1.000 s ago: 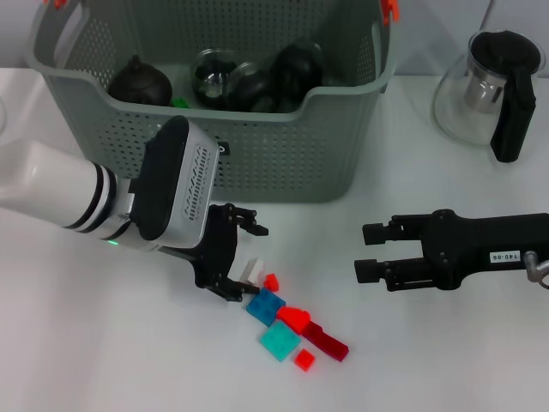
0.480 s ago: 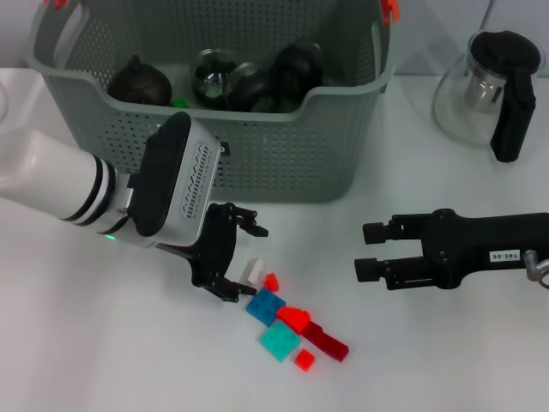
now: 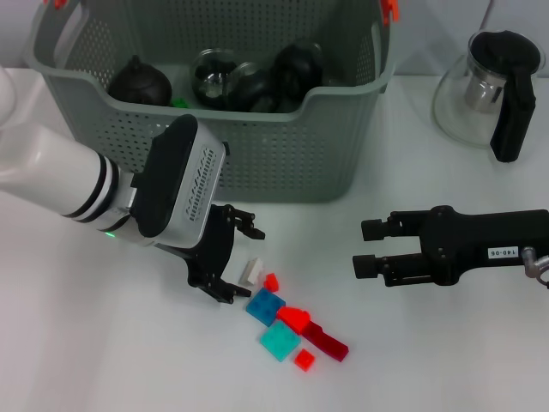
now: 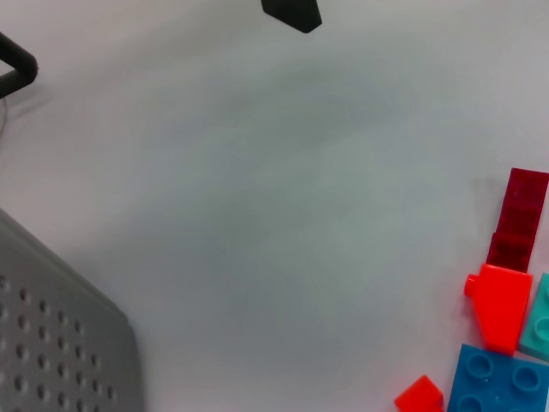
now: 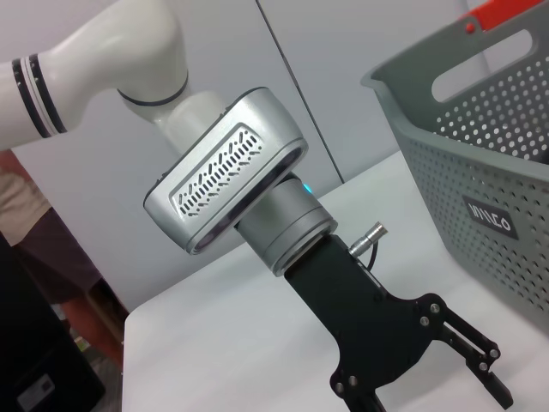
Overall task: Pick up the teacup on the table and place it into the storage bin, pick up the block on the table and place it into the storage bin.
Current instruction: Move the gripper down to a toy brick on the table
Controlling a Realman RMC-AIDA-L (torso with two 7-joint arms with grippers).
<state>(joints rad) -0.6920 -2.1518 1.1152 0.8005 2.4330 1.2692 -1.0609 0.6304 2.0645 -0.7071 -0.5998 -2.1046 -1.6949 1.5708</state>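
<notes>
Several small blocks lie on the white table in the head view: a white block (image 3: 250, 271), a small red one (image 3: 271, 281), a blue one (image 3: 265, 305), a teal one (image 3: 280, 342) and a dark red one (image 3: 324, 339). My left gripper (image 3: 240, 264) is open low over the table, with the white block between its fingers and not gripped. It shows open in the right wrist view (image 5: 429, 396) too. The grey-green storage bin (image 3: 283, 159) stands behind it and holds dark teaware (image 3: 141, 81). No teacup shows on the table. My right gripper (image 3: 364, 249) is open and empty to the right.
A glass teapot with a black handle (image 3: 489, 86) stands at the back right. The left wrist view shows the bin's perforated wall (image 4: 51, 335), the blue block (image 4: 502, 382), a red block (image 4: 497, 305) and the dark red block (image 4: 519, 219).
My left arm has shifted slightly to the left, and its fingers stay open around the white block. The blocks have not moved. The right gripper has barely moved.
</notes>
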